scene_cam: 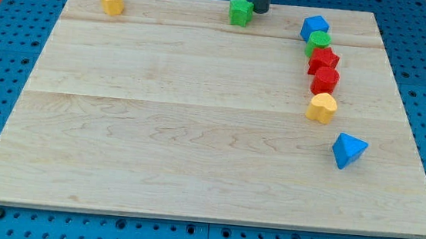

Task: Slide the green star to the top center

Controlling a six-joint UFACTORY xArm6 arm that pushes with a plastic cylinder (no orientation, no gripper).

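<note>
You're basically done here: the green star (pixel 241 11) sits at the top edge of the table (pixel 196 133), about center. My tip (pixel 260 11) is right beside it on the view's right, touching or nearly. No hand here, just a rod.

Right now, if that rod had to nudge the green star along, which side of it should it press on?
No claw here, only pushing. The green star already sits top center, with my tip against its right side in the view. Its points could make it spin, so press the middle of a side.
</note>
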